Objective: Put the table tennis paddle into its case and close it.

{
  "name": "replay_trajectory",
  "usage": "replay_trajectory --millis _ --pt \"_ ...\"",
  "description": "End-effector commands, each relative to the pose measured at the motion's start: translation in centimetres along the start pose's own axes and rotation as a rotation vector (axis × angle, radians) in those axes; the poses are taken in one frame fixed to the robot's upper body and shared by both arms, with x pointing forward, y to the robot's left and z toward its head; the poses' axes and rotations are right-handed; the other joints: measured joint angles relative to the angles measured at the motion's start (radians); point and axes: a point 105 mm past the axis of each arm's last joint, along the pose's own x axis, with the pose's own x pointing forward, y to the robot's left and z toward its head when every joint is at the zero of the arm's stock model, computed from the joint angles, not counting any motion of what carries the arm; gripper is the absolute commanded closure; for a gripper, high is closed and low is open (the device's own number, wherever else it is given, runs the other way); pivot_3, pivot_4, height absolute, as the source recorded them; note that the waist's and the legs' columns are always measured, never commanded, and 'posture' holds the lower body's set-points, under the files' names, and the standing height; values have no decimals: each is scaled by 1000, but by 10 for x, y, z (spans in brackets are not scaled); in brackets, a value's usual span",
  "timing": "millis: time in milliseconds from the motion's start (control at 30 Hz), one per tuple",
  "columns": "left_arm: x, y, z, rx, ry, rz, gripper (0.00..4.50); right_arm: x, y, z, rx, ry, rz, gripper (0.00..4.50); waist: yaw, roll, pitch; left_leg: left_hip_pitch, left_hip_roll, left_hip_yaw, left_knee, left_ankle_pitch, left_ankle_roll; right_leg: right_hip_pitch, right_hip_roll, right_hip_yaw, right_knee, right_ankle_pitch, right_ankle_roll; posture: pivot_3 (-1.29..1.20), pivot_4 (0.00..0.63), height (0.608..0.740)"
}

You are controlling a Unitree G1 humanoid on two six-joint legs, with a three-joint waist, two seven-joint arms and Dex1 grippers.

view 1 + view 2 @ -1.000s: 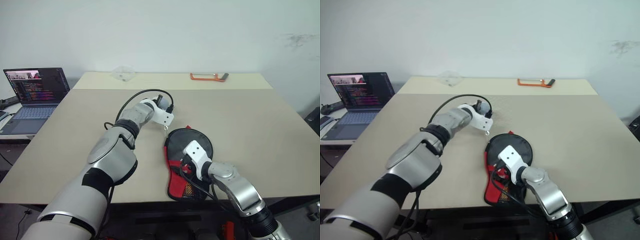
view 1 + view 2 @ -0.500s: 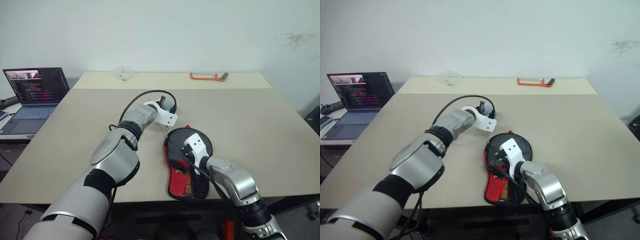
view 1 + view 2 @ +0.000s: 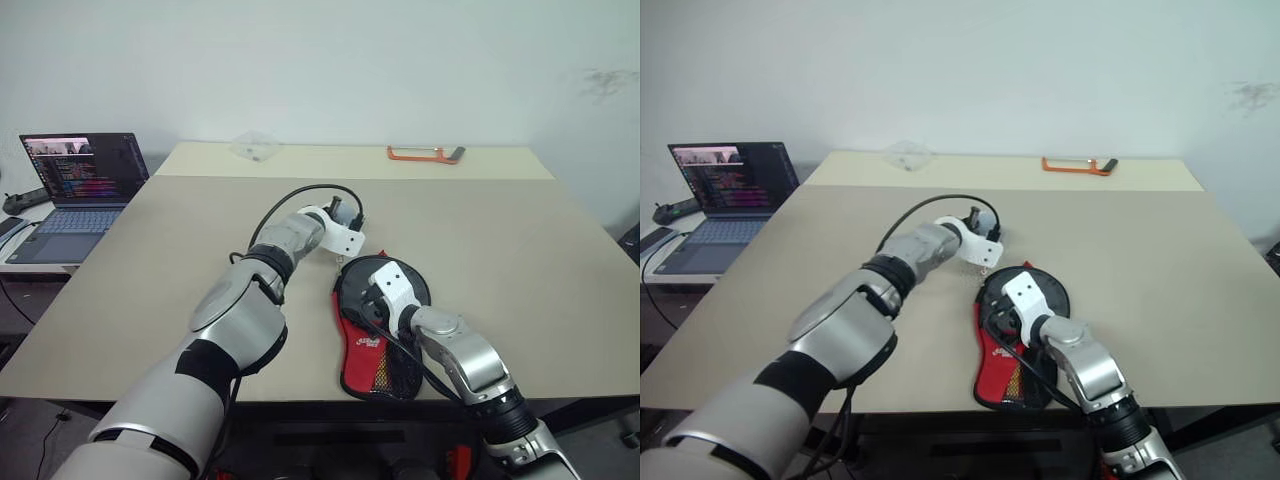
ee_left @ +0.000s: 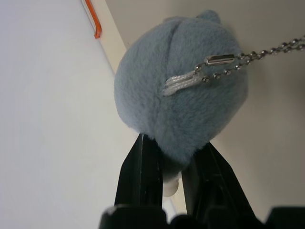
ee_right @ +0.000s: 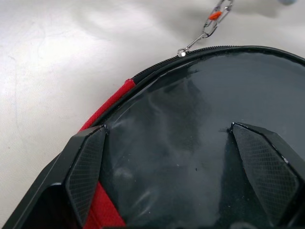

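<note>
The case [image 3: 362, 356] lies near the table's front edge, black round part away from me, red mesh part toward me. A thin chain [image 4: 257, 52] runs from its zip pull [image 5: 209, 24] to a grey-blue plush ball [image 4: 181, 90]. My left gripper [image 4: 174, 152] is shut on that ball, just beyond the case's far rim. My right gripper [image 5: 169, 138] stands open, its fingers [image 5: 86, 162] spread over the case's glossy black face. The zip's teeth follow the rim [image 5: 143, 74]. The table tennis paddle is hidden.
An open laptop [image 3: 80, 175] sits on a side table at the left. At the table's far edge lie an orange-handled tool [image 3: 425, 154] and a clear plastic item [image 3: 252, 146]. The case lies close to the table's front edge [image 3: 300, 395].
My left gripper has carried the plush ball a little to the right. My right gripper has slid forward over the case's black part. The camera has shifted slightly.
</note>
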Motion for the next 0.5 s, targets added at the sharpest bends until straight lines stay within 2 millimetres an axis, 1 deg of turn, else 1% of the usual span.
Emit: replay_trajectory --millis 33,133,233,300,400,467,500 --pt "-3 30 1 -9 -3 88 4211 -9 -7 -85 78 304 -47 0 0 0 0 0 0 0 0 0 0 0 0 0 0 0 0 0 150 740" --pt "-3 35 2 -14 0 99 4211 -10 -3 -93 100 323 -40 0 1 0 0 0 0 0 0 0 0 0 0 0 0 0 0 0 150 740" --pt "-3 42 12 -22 -18 120 4211 -10 3 -100 124 339 -20 0 4 0 -1 0 0 -1 0 0 0 1 0 -1 0 0 0 0 150 740" --pt "-4 55 21 -3 -33 159 4211 -11 6 -106 138 354 -14 0 8 0 -1 0 0 -1 0 0 0 1 0 -2 -1 0 0 0 150 740" --pt "-5 67 27 9 -43 197 4211 -13 11 -111 146 361 -6 0 9 1 -2 1 0 -1 0 0 0 2 0 -2 -1 0 0 0 150 740" --pt "-8 81 36 32 -67 244 4211 -14 17 -115 150 370 5 0 10 3 -3 1 0 -1 0 0 0 2 0 -2 -1 0 0 0 150 740" --pt "-10 91 45 50 -89 278 4211 -14 20 -117 153 372 10 0 12 4 -3 1 0 -1 0 0 0 2 0 -2 -1 0 0 0 150 740"
